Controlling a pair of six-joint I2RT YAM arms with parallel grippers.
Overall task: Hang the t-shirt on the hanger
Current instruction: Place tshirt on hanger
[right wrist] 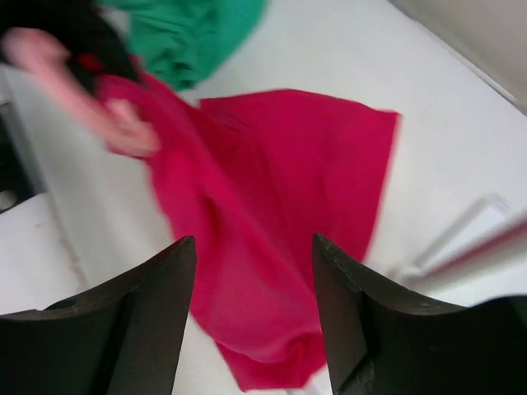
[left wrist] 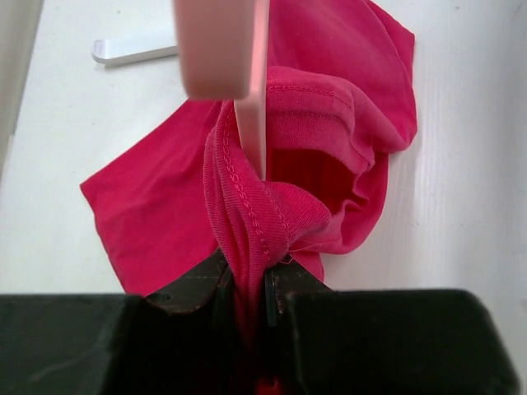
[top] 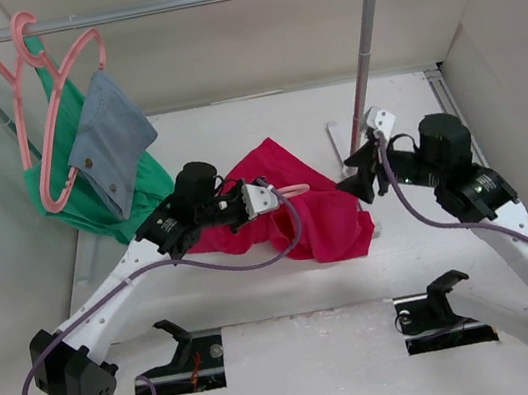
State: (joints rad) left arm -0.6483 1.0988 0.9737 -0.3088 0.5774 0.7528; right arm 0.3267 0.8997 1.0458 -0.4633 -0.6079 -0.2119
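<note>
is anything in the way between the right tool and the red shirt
Nothing visible. The right tool is open and faces the t-shirt with clear space between them. The left tool is shut on a fold of it.

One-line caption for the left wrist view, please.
Left gripper pinches a bunched fold of the red t-shirt, with the pink hanger running into the cloth just beyond.

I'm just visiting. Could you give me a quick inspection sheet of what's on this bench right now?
Surface: white table.
Job's things: red t-shirt crumpled mid-table; pink hanger poking into its folds.
Clutter: green garment and grey-blue cloth hanging from the rail.
Grippers: left gripper shut on a t-shirt fold; right gripper open, holding nothing.
Cables: purple cable trailing along each arm.
Surroundings: pale walls on three sides.
</note>
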